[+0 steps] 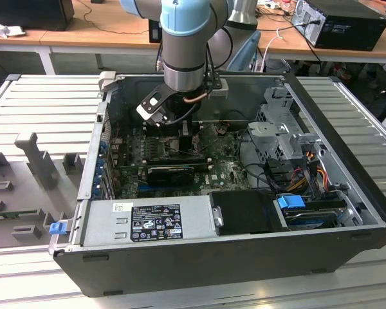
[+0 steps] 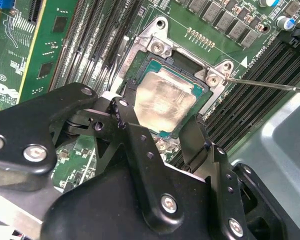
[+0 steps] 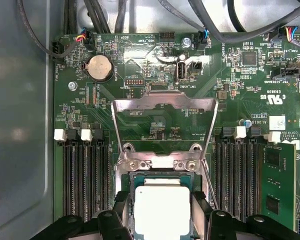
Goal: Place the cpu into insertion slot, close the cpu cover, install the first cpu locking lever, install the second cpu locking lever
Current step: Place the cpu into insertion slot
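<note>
**Chip down in the socket, cover and levers yet to go**

And here we are inside the computer case point(image 1: 180, 261), the arm reaching down over the motherboard point(image 1: 228, 170) toward the case's back wall. In both wrist views the cpu point(image 3: 162, 207) lies flat in the insertion slot point(image 2: 182, 62), pale metal face up, squared to the socket's rim, between the two banks of memory slots point(image 3: 85, 180). The gripper point(image 3: 162, 216) is right on it: jaws open wider than the chip, a finger clear of each of two opposite edges, so by the look of it the chip is lying free rather than held.

So step one looks all but done. The rest is open business: the cpu cover point(image 3: 165, 101) stands tipped up on its hinge at the socket's far edge, its window showing bare board behind it, not lowered. A thin locking lever point(image 2: 270, 86) juts out loose beside the socket, unlatched.

The case also holds the power supply point(image 1: 148, 222) along its near wall.
</note>
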You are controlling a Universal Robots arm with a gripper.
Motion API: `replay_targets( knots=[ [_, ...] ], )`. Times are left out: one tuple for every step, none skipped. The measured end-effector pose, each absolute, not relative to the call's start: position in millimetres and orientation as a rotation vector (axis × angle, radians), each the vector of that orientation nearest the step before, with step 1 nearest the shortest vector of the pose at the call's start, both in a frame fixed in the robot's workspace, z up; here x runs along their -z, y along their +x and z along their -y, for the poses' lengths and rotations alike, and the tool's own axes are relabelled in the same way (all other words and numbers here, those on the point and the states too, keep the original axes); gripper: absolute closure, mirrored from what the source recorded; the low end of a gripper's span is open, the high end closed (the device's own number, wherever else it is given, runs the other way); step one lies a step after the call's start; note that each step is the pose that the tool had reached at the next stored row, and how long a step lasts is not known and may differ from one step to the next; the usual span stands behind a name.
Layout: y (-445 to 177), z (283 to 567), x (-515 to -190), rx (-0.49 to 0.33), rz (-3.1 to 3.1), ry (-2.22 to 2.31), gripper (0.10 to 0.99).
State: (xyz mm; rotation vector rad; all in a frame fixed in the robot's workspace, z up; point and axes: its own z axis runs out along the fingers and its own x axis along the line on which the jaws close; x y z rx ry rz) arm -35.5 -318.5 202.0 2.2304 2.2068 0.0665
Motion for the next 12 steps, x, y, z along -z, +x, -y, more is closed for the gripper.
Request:
replay_targets(
  knots=[
    [-35.5, 318.5, -203.4, -0.067, -2.207, 2.23, 0.475],
    [-35.6, 318.5, -205.2, -0.067, -2.207, 2.23, 0.475],
    [-35.6, 318.5, -208.3, -0.067, -2.207, 2.23, 0.475],
    [-35.6, 318.6, -210.0, -0.067, -2.207, 2.23, 0.475],
    [-35.6, 319.0, -211.1, -0.067, -2.207, 2.23, 0.49],
    [-35.6, 319.4, -211.4, -0.067, -2.207, 2.23, 0.49],
    [-35.7, 320.2, -211.7, -0.067, -2.207, 2.23, 0.62],
    [-35.7, 321.1, -212.0, -0.067, -2.207, 2.23, 0.678],
    [-35.7, 321.4, -212.1, -0.067, -2.207, 2.23, 0.741],
    [-35.7, 321.6, -212.2, -0.067, -2.207, 2.23, 0.8],
    [-35.7, 321.6, -212.4, -0.067, -2.207, 2.23, 0.859],
    [-35.7, 321.7, -212.7, -0.067, -2.207, 2.23, 0.922]
  ],
)
